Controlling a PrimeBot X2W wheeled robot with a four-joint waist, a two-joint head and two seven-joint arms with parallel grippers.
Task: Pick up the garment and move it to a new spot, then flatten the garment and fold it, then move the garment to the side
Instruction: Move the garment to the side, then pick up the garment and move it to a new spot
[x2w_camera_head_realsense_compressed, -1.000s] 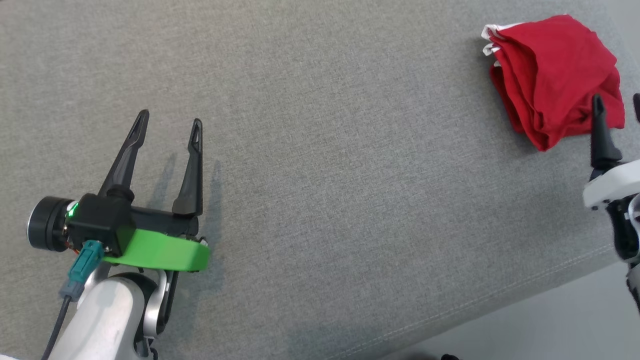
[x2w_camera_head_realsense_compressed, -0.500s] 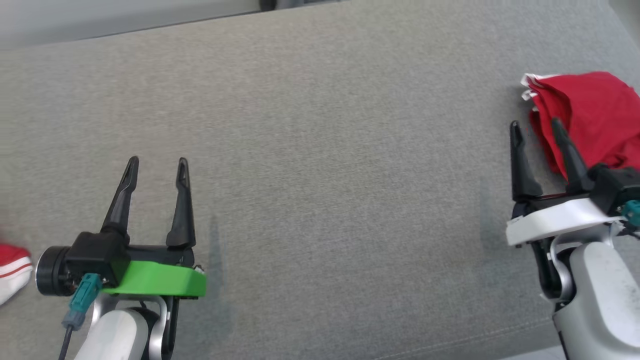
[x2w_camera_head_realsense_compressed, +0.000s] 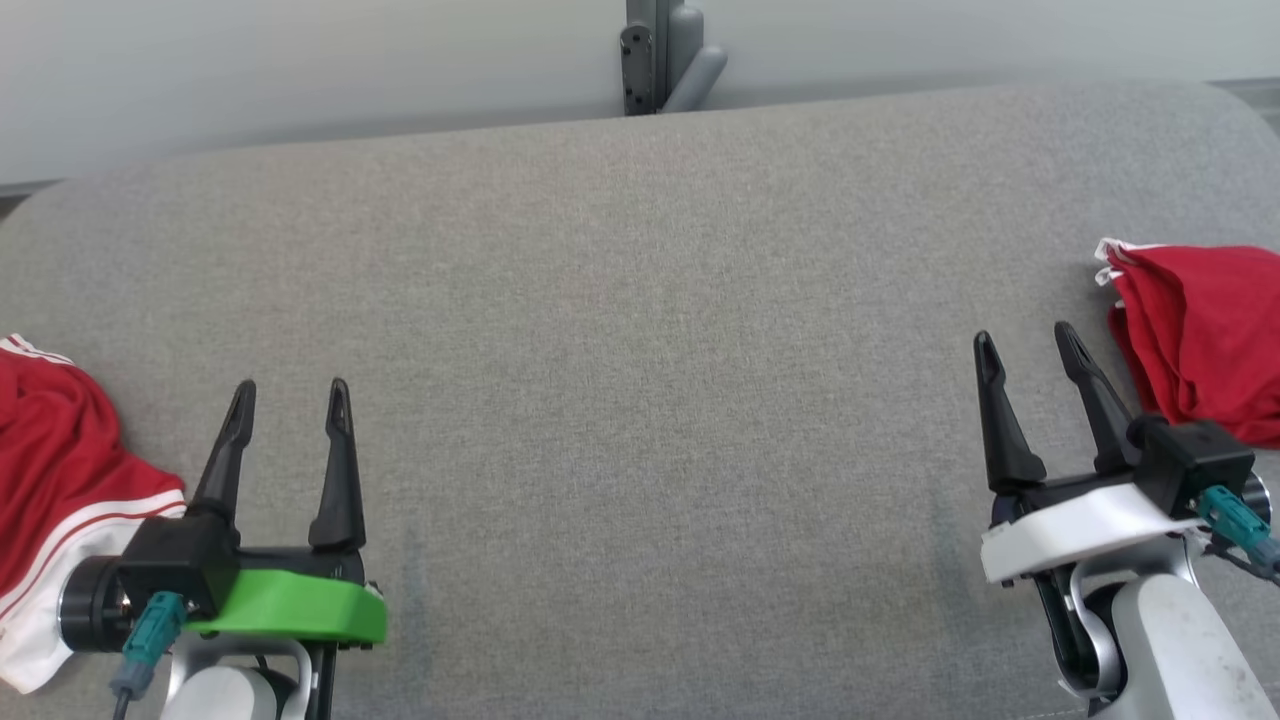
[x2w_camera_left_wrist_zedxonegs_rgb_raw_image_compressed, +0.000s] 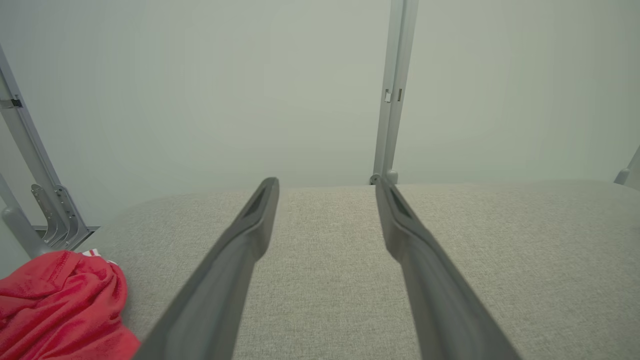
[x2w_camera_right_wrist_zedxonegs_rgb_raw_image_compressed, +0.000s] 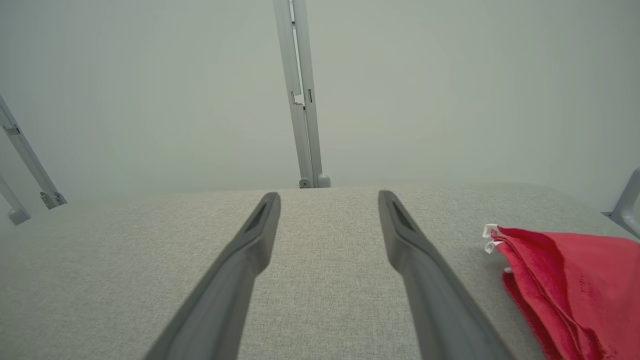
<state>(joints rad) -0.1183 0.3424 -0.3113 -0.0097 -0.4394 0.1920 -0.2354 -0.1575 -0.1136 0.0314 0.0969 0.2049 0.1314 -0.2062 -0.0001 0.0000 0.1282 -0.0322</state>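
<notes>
A crumpled red garment with white stripes (x2w_camera_head_realsense_compressed: 50, 450) lies at the left edge of the grey padded surface (x2w_camera_head_realsense_compressed: 640, 300); in the left wrist view the garment (x2w_camera_left_wrist_zedxonegs_rgb_raw_image_compressed: 60, 300) sits low on the left. My left gripper (x2w_camera_head_realsense_compressed: 291, 385) (x2w_camera_left_wrist_zedxonegs_rgb_raw_image_compressed: 326, 180) stands open just right of it, with nothing between its fingers. A second red garment (x2w_camera_head_realsense_compressed: 1200, 330) (x2w_camera_right_wrist_zedxonegs_rgb_raw_image_compressed: 575, 280), folded with a white edge showing, lies at the far right. My right gripper (x2w_camera_head_realsense_compressed: 1024, 333) (x2w_camera_right_wrist_zedxonegs_rgb_raw_image_compressed: 328, 195) is open and empty just left of that folded pile.
The wide grey padded surface stretches bare between the two grippers. Behind its far edge stands a pale wall with a grey metal post (x2w_camera_head_realsense_compressed: 660, 55). More metal brackets (x2w_camera_left_wrist_zedxonegs_rgb_raw_image_compressed: 50, 220) show at the left.
The head camera has swung up and left, so the whole picture shifted. The crumpled garment at the left and the full right gripper came into view. Both grippers stay open.
</notes>
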